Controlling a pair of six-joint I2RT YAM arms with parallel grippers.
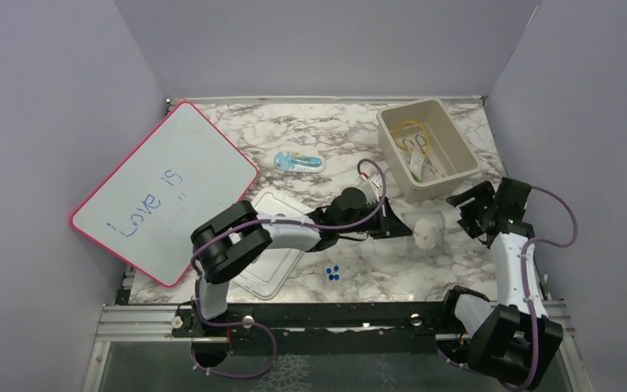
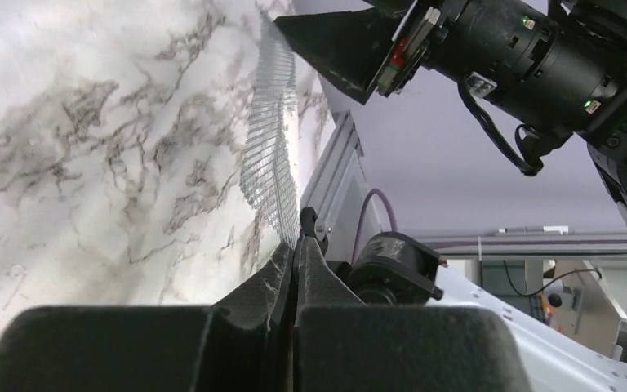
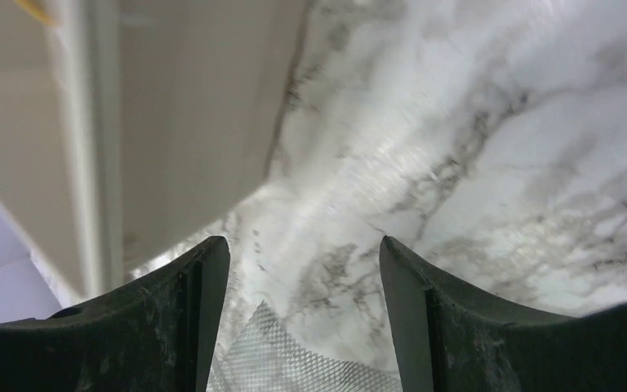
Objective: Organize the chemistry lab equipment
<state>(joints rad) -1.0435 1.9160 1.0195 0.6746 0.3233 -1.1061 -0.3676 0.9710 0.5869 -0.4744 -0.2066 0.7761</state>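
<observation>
Because the left jaws are pressed together on only the edge of the mesh sheet [image 2: 269, 139], held well above the bench [image 1: 326, 122], you risk it twisting loose or buckling if it drags on the marble. The right jaws stand spread just beside it, near the bin [image 1: 460, 137] holding the tubing [image 1: 412, 129]; crowd in and the two sets of jaws may collide.

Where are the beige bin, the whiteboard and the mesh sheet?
beige bin [image 1: 442, 184], top view, near outer wall.
whiteboard [image 1: 167, 184], top view, middle of its white face.
mesh sheet [image 2: 271, 155], left wrist view, middle of its grid.
</observation>
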